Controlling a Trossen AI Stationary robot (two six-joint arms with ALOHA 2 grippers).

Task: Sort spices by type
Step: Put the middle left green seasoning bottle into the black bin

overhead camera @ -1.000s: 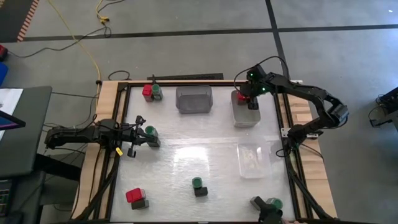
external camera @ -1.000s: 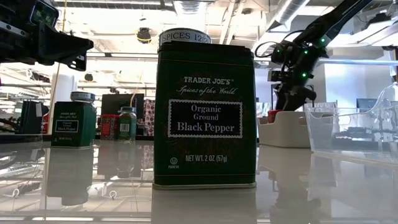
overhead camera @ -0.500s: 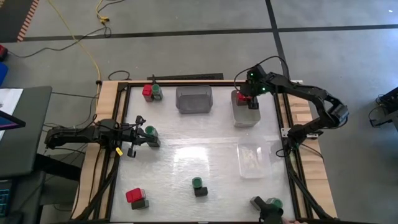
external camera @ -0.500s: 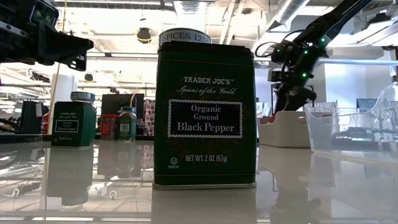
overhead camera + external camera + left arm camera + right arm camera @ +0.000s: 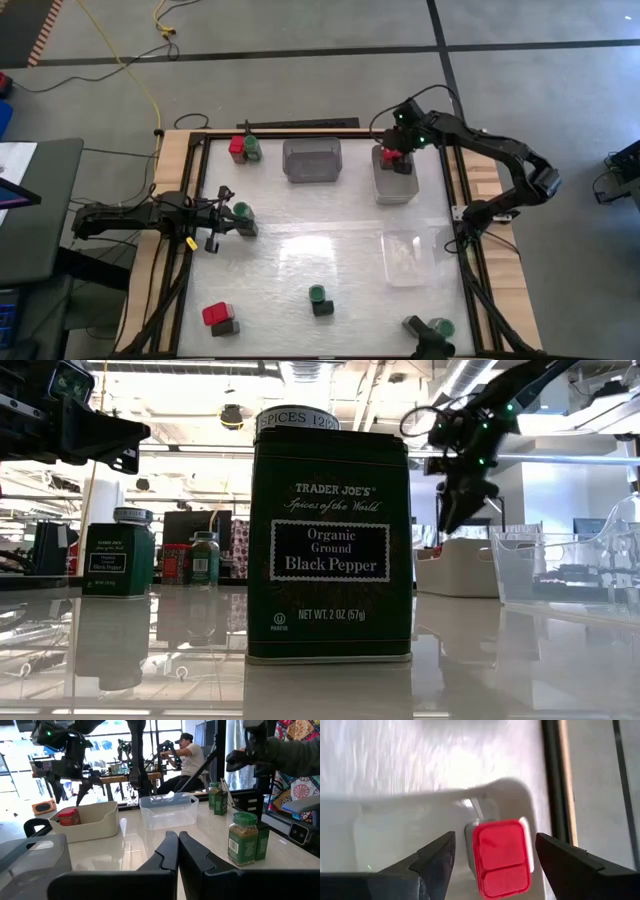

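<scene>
On my left, the left gripper (image 5: 212, 225) is held level well above the worktop (image 5: 300, 270), arm stretched flat from the left edge, fingers (image 5: 172, 851) pressed together and holding nothing; a green-lidded jar (image 5: 241, 212) stands just beside its tip. On my right, the right gripper (image 5: 397, 157) hangs over the white tray (image 5: 396, 190) at the far right, arm bent down from the right edge, fingers (image 5: 436, 857) spread apart. Between them, a red-topped spice box (image 5: 501, 856) sits upright in the tray's corner, free of both fingers.
</scene>
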